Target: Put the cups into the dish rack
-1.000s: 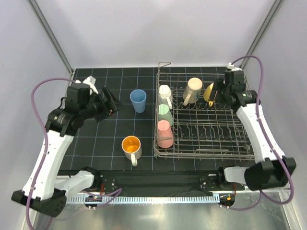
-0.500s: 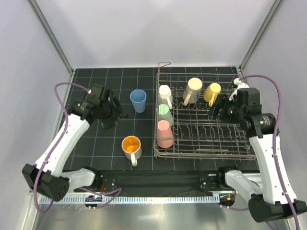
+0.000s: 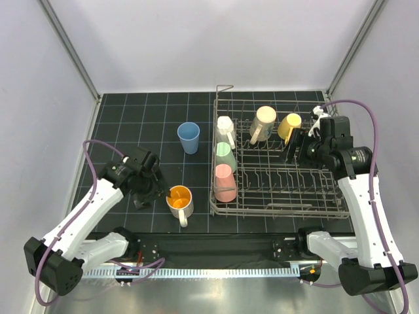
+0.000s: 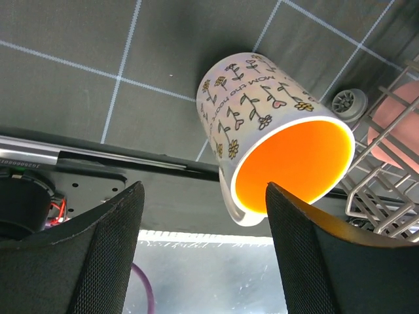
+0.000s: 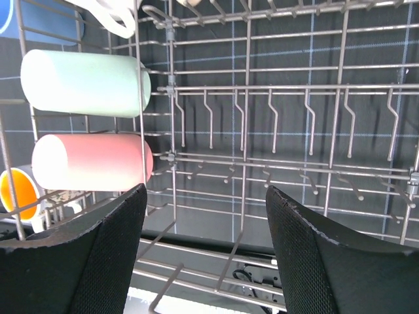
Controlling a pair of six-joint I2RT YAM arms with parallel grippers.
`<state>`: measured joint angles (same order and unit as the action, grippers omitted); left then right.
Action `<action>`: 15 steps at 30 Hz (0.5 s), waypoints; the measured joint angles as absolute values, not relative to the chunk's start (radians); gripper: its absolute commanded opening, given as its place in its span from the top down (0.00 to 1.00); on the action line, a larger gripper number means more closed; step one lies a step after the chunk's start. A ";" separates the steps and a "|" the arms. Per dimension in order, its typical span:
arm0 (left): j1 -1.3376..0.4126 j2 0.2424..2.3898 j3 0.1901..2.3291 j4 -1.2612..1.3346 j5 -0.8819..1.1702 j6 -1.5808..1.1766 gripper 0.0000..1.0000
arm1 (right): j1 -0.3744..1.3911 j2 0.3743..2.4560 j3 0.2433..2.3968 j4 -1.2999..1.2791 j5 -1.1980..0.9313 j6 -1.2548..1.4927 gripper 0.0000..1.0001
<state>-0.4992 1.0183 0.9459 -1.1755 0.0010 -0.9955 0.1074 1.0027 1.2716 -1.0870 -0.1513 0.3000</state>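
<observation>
Cups in five colours sit in the dish rack [image 3: 278,208], which fills the right half of the overhead frame. A white mug [image 3: 226,127], a pale green cup [image 3: 224,154] and a pink cup [image 3: 224,182] run down its left column. A cream mug [image 3: 264,120] and a yellow mug [image 3: 289,125] sit along its upper edge. Two cups are outside it, left of the rack: a blue cup [image 3: 188,137] above, and an orange-lined mug [image 3: 179,199] at lower centre with its handle toward the bottom edge.

The left gripper [image 3: 152,190] is just left of the orange-lined mug with its jaws wide apart and nothing held. In its wrist view the mug lies ahead of the gap between the fingers [image 4: 98,261]. The rim comes close to the right-hand pad, and whether they touch cannot be told. The right gripper [image 3: 292,147] hangs over the upper right of the rack, just below the yellow mug. Its jaws are spread and empty, with only wire tines beneath them.

The left wrist view alone shows the mug's printed flowers and lettering, plus a rack corner at the right edge. The right wrist view looks along the rack floor and shows the green and pink cups lying sideways at the left of the frame. The overhead view alone shows the cream and yellow mugs whole.

Everything rests on a black mat [image 3: 131,118] ruled with pale grid lines. Plain white walls [image 3: 196,39] with metal corner posts close it in.
</observation>
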 measured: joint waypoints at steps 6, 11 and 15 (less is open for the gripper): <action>-0.520 1.028 0.910 -1.143 0.020 -1.016 0.27 | 0.107 1.015 1.320 -1.093 -0.157 0.306 0.26; -0.535 1.035 0.860 -1.127 0.021 -1.040 0.28 | 0.107 1.014 1.321 -1.105 -0.162 0.307 0.26; -0.535 1.072 0.858 -1.098 0.023 -1.040 0.29 | 0.107 1.008 1.316 -1.107 -0.164 0.312 0.26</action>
